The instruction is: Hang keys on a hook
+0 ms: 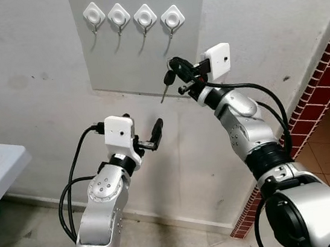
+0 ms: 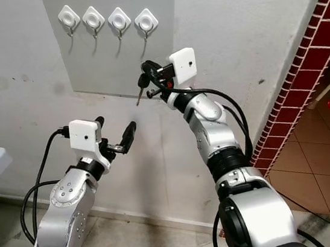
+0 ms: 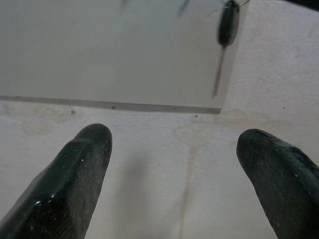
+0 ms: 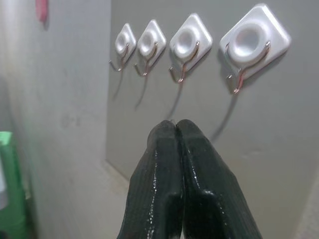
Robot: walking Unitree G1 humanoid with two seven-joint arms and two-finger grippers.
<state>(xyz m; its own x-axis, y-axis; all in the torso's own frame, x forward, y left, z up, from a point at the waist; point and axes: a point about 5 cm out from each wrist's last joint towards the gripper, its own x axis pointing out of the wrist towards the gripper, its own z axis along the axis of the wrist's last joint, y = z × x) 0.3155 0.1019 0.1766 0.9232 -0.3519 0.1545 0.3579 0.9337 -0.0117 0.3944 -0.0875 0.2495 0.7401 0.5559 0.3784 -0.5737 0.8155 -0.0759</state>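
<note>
I see four hooks [image 1: 133,18] on the grey panel [image 1: 143,47], my right claw [image 1: 176,73] at their 5 o'clock pinching the key [image 1: 168,81] (dangling), left claw [image 1: 148,135] spread, empty.

Black-headed key [image 1: 168,83] dangles, blade down, below rightmost of four white diamond hooks [image 1: 172,19] on grey panel.

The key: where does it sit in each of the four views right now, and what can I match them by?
Left eye view: key dangles from the right hand, below the rightmost hook.
Right eye view: key hangs just under that same hook.
Left wrist view: key at the upper edge, before the grey panel.
Right wrist view: not in it.
Shared landmark: the grey panel.
</note>
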